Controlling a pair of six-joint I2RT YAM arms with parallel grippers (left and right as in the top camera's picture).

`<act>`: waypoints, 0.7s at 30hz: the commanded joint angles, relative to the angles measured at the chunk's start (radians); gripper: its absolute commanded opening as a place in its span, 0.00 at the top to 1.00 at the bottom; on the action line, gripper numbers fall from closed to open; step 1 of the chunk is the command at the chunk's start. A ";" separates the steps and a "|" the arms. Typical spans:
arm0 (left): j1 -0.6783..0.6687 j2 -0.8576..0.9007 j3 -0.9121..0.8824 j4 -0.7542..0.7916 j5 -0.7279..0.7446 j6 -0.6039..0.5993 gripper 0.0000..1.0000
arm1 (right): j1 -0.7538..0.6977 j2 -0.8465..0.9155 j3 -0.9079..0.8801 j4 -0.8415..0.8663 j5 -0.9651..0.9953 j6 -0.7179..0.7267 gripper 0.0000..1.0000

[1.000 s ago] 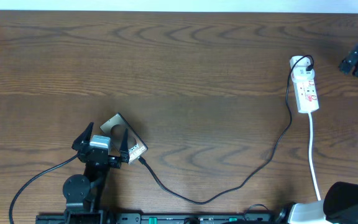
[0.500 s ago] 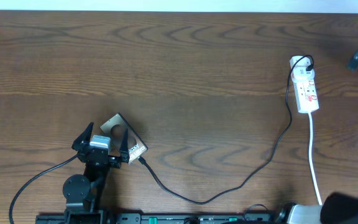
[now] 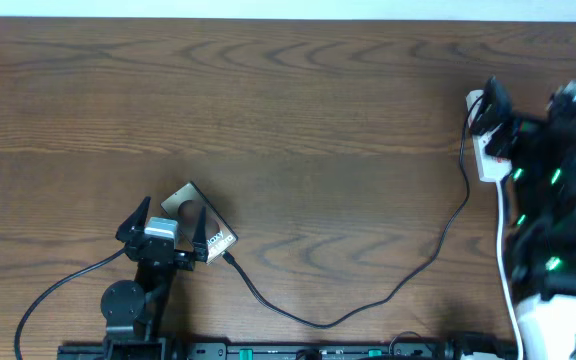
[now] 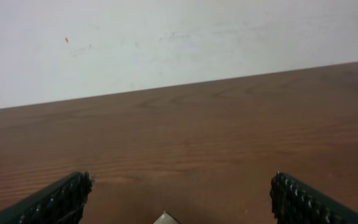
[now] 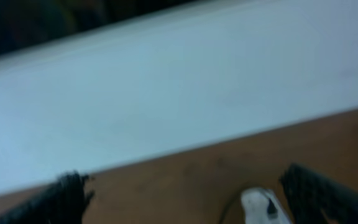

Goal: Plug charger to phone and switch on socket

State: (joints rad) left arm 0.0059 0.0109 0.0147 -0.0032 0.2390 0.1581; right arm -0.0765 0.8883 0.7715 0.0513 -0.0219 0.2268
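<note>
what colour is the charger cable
Black. The charger cable shows best in the overhead view.

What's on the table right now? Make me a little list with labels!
phone: lying flat on the table
left tool: open, over the phone
charger: black cable running from the phone's edge to the socket's far end
right tool: open, above the socket
socket: white, on the right side, partly hidden
switch: can't be seen
</note>
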 commanded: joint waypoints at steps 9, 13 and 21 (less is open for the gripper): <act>0.006 -0.007 -0.011 -0.045 0.035 0.006 0.06 | 0.061 -0.472 -0.553 0.263 0.009 -0.163 0.01; 0.006 -0.007 -0.011 -0.045 0.035 0.006 0.06 | 0.061 -0.621 -0.652 0.261 0.009 -0.237 0.01; 0.006 -0.007 -0.011 -0.045 0.035 0.006 0.07 | 0.061 -0.868 -0.766 0.119 0.024 -0.296 0.01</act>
State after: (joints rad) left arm 0.0059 0.0105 0.0147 -0.0032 0.2413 0.1577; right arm -0.0227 0.0956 0.0280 0.2428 -0.0185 -0.0200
